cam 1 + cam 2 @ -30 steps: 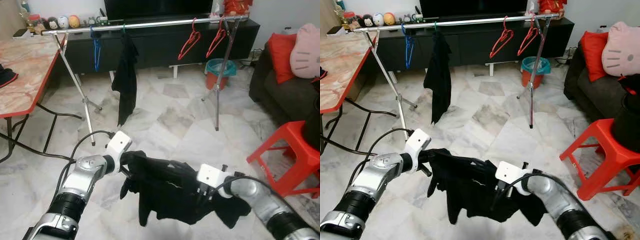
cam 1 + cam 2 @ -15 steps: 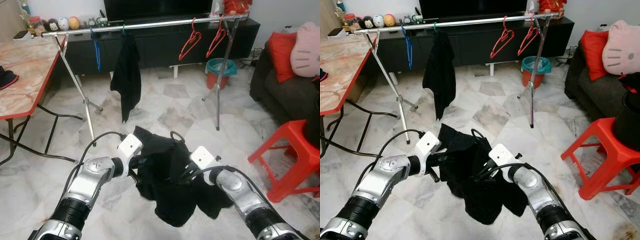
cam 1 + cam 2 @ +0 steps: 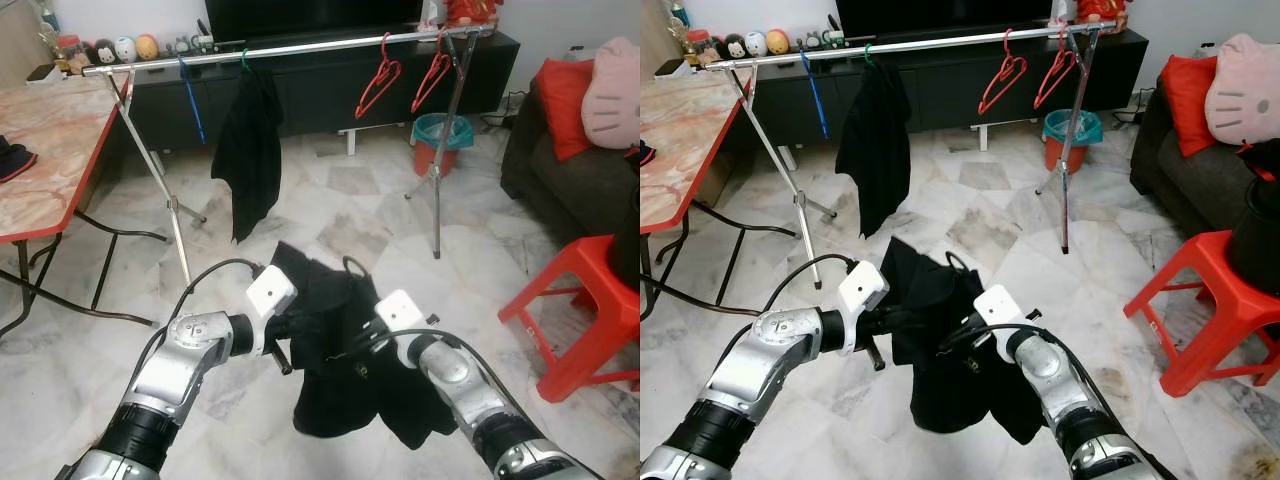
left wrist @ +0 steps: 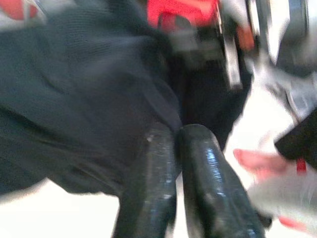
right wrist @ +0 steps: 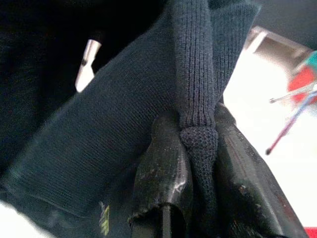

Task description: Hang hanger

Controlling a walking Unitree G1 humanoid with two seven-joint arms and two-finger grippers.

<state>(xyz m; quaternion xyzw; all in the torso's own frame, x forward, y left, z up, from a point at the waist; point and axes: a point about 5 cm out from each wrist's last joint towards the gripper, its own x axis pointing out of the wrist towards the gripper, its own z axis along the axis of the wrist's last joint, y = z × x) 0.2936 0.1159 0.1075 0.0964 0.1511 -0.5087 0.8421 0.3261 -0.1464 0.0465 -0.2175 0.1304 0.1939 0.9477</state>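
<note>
Left tool [image 3: 292, 335] clenched on black garment [image 3: 335, 360]; right tool [image 5: 198, 148] clenched on ribbed knit fold of same garment. Garment held between both arms above marble floor [image 3: 330, 215], short of rail [image 3: 290, 48]. Versus 0.5 s ago: garment bunch slightly higher, tools closer together. Hanger hook [image 3: 352, 266] probably protruding at top.

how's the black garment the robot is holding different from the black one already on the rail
The held black garment is bunched between the left gripper and right gripper, low over the floor; the hung black garment drapes long and straight from the rail. The held one's hanger hook pokes up free; the hung one's green hook is over the rail. Both are dark fabric on hangers.
</note>
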